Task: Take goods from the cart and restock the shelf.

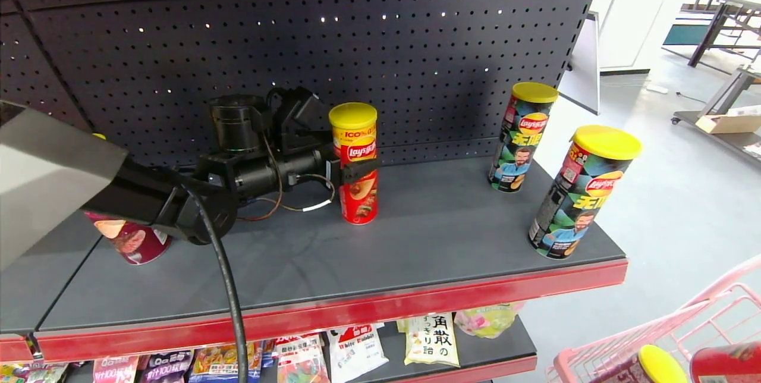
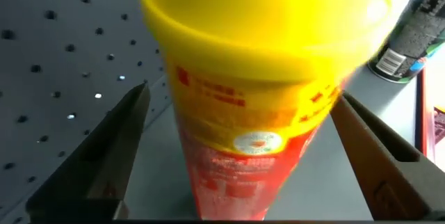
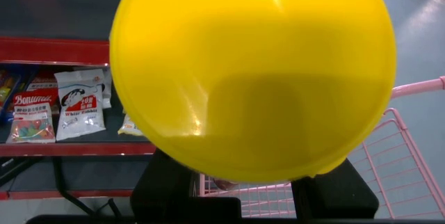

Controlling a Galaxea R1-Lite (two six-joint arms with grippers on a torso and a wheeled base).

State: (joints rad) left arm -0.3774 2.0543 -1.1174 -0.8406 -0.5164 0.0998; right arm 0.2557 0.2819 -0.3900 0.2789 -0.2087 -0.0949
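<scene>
While the red can [image 1: 358, 192] on the shelf [image 1: 446, 234] is flanked by the unclenched left gripper [image 2: 241, 95], a yellow-lidded can [image 3: 254, 71] is clasped in the right gripper [image 3: 254, 186].

- Left arm [image 1: 160, 198]: matte black links joined to a pale grey, flat-sided shell [image 1: 47, 175] at the left edge of the head view.
- Wrist motor [image 1: 238, 124]: a stubby black cylinder with a thin greenish ring near its base. It sits beside an angular black bracket [image 1: 297, 110], centre-left of the frame.
- Cables: a thick black hose [image 1: 229, 288] runs to the lower edge, and thin brown and white wires [image 1: 309, 204] loop under the wrist.
- Left gripper [image 1: 358, 175]: two long, flat, dark grey fingers [image 2: 104, 161] tapering toward the tips, one with a recessed step.
- Right gripper [image 3: 268, 200]: black, blocky, matte.
</scene>
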